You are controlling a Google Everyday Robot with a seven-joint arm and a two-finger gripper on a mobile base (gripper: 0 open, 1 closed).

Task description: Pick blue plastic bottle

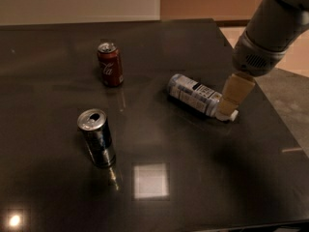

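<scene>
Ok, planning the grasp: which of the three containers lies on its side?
The blue plastic bottle; the red can and blue-silver can stand upright. The gripper is at the bottle's cap.

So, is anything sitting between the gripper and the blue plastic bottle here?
Nothing visible does. The gripper hangs right at the cap end of the blue plastic bottle, which lies on its side. The red cola can and the blue-silver can stand well away, off past its base end.

Dim, warm light. I see square glare [151, 180] on the table [48, 47] and soft shadows, with the gripper [228, 111] at the blue plastic bottle [193, 94]'s cap.
</scene>
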